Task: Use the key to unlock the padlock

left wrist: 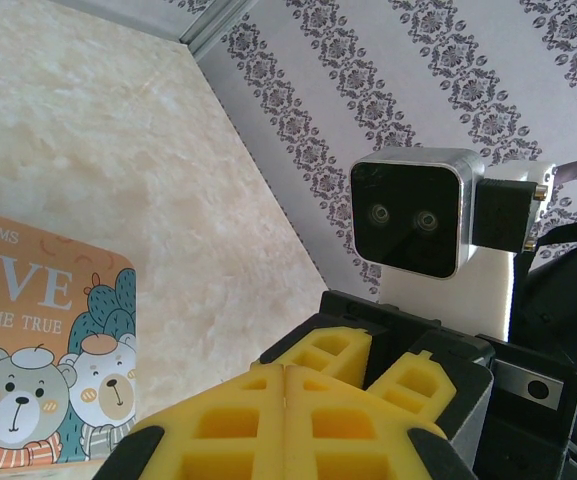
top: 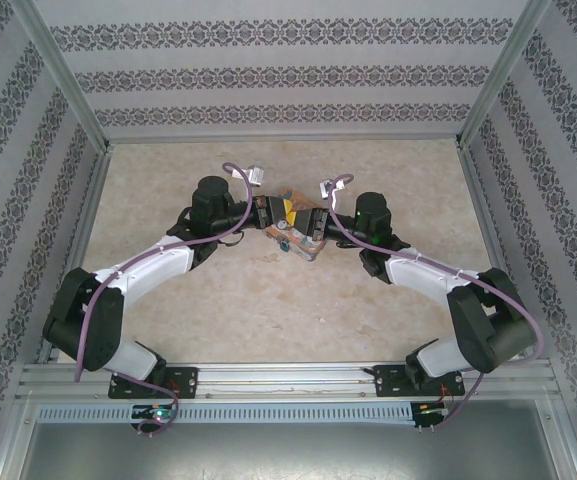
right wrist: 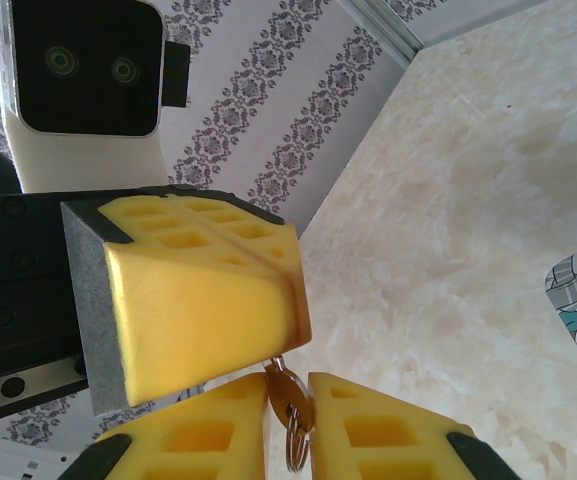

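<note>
Our right gripper [right wrist: 288, 382] is part open around a small brass key [right wrist: 287, 402] at bottom centre, its blade hidden. Our left gripper [left wrist: 286, 372] is pressed together, cropped at the bottom edge.

**Tabletop** [top: 268, 300]: cream-beige, marbled with paler veins.
**Walls** [top: 288, 60]: pale grey-white, crossed by bands of dark grey damask ornament.
**Tin** [left wrist: 38, 330]: orange lid with white lettering, grey and white cartoon bears and a teal cactus.
**Left gripper** [left wrist: 286, 410] and **right gripper** [right wrist: 290, 410]: bright yellow pads with a moulded grid pattern, on black backing.
**Key** [right wrist: 287, 388]: brassy gold, on a silvery ring [right wrist: 296, 455].
**Wrist camera** [left wrist: 413, 215]: black face in a silver-white housing.
**Arms** [top: 143, 265]: white and black links.
**Cables** [top: 93, 320]: purple.
**Frame** [top: 288, 375]: silvery metal.
</note>
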Tool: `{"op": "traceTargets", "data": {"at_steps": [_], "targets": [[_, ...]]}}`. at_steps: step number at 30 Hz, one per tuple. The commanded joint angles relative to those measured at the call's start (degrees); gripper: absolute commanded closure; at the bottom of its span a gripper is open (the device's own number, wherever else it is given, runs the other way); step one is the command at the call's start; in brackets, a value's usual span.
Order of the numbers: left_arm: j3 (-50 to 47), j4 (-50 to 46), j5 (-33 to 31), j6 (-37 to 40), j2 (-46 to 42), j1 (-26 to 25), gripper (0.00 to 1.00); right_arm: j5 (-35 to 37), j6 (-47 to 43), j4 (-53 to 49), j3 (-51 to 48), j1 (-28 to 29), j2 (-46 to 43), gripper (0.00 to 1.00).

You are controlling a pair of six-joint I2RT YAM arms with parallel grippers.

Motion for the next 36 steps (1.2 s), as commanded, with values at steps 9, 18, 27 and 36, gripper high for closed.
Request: {"op": "traceTargets", "data": {"at_steps": [9,18,27,36], "targets": [[-0.89,4.31,0.64,-0.89,-0.29,0.83,1.00,0.23,-0.18,1.47,-0.34,0.13,-1.86,0.81],[-1.08,4.23,0.59,-0.86,-0.33,0.94,1.00,0.44,-0.36,1.32,-1.09,-0.22,-2.64,0.78],[-1.09,4.06,0.48,-0.76,-0.21,0.93,1.00,0.76,-0.67,0.66,-1.31,-0.51,-3.00,0.82],[-1.02,3.51,0.44,-0.21,-0.67,1.22,0.92,1.50,-1.32,-0.38,-1.22,-0.51,-2.98,0.99]]}}
